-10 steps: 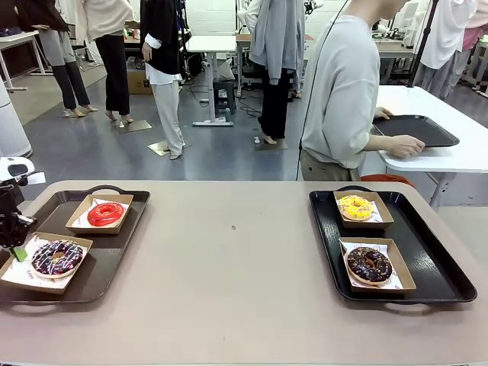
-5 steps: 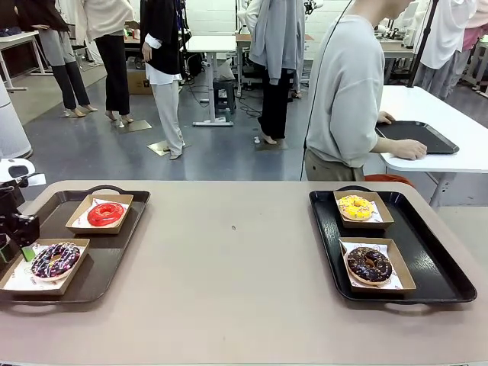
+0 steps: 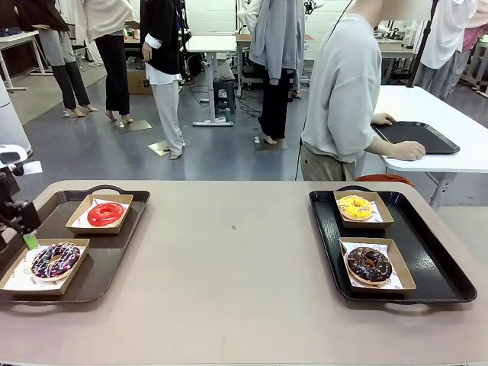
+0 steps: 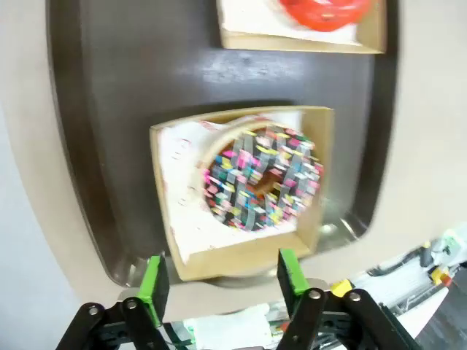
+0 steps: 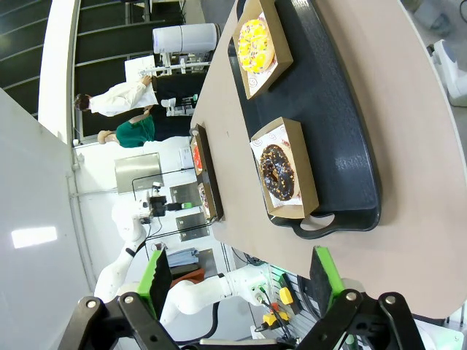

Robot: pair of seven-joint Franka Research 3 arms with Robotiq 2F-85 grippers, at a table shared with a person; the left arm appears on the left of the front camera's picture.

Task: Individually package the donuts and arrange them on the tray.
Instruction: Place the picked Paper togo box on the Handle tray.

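Observation:
On the left brown tray (image 3: 114,255), a sprinkled donut (image 3: 53,259) lies in a cardboard box near the front. A red donut (image 3: 105,213) sits boxed behind it. My left gripper (image 3: 29,238) hovers part open over that tray's near edge. Seen from the left wrist, the left gripper (image 4: 221,277) is above the near edge of the box of the sprinkled donut (image 4: 263,179), holding nothing. The right black tray (image 3: 435,259) carries a boxed yellow donut (image 3: 356,207) and a boxed chocolate donut (image 3: 369,264). Off to its side, my right gripper (image 5: 241,275) is open and empty.
A person in a grey top (image 3: 343,91) stands beyond the table's far edge, hands on another black tray (image 3: 419,136) on a white table. The tabletop (image 3: 236,267) between the two trays is bare.
The sprinkled donut's box, tilted up at its left end a second ago, now lies flat on the tray. My left gripper has let go of it and risen nearly straight up.

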